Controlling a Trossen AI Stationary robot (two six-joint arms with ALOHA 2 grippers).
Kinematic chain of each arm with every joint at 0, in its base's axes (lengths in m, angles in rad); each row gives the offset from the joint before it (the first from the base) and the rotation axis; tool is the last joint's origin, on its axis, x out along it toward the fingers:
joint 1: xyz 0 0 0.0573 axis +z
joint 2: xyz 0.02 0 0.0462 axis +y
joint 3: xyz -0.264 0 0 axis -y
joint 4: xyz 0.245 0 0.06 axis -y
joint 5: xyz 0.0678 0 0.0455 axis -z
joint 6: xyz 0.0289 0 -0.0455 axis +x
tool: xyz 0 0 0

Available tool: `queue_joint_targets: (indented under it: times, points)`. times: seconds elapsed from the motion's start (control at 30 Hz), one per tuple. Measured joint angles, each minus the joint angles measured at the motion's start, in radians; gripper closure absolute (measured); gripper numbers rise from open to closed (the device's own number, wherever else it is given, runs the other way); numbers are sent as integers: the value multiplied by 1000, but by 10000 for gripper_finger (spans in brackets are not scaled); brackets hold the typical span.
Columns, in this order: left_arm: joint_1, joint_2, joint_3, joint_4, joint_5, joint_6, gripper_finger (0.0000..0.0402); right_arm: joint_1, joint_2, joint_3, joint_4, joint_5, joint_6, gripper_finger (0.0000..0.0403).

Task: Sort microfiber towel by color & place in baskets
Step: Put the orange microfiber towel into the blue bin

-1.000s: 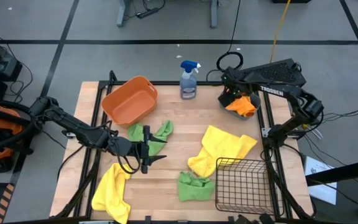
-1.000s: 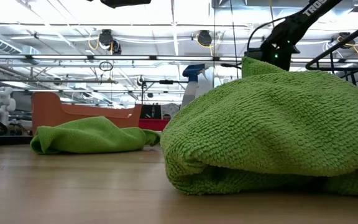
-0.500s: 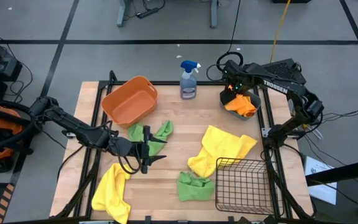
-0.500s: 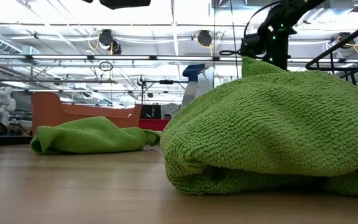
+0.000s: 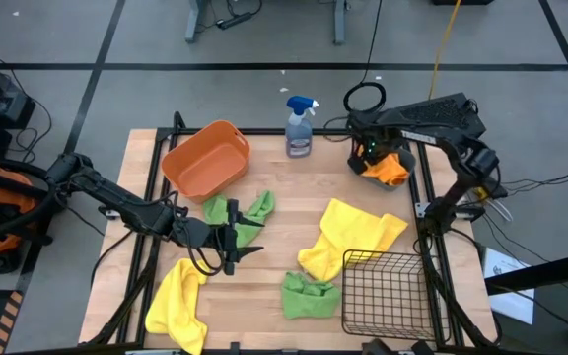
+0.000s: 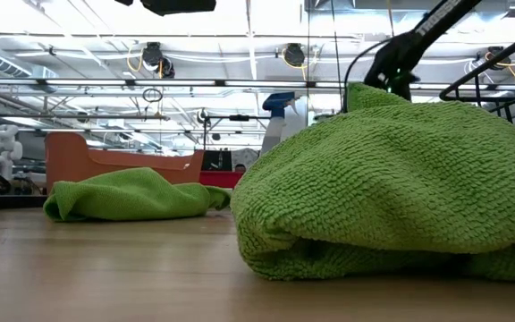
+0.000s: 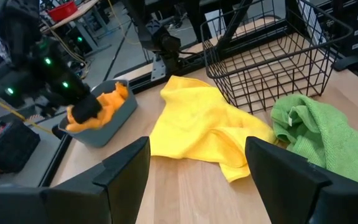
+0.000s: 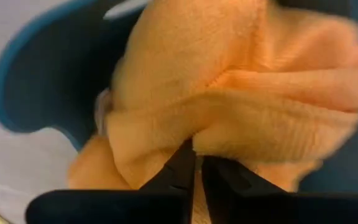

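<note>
Since half a second ago the right pincer has dropped lower onto the soft orange microfiber towel inside the small teal plastic bin at the desk's far right corner, its tips nearly together and pressed into the cloth (seen close in the wrist view). Left pincer waits wide open near mid-desk, just beside a crumpled green towel. A bright yellow towel lies touching the black wire mesh basket; the orange oval plastic tub stands at the far left.
</note>
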Motion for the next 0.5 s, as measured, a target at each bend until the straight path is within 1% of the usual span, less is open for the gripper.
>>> queue_joint_targets:
  times: [0.13,0.27,0.37,0.5]
  points:
    - [0,0,0,-1,0,0,132,0,36,-3,2,-12,-30,390]
    - [0,0,0,-4,0,0,132,1,3,-3,5,-29,-35,392]
    - [0,0,0,-4,0,0,132,2,-58,-3,1,-32,-27,369]
    - [0,0,0,-4,0,0,132,8,-158,-2,-26,-30,-4,314]
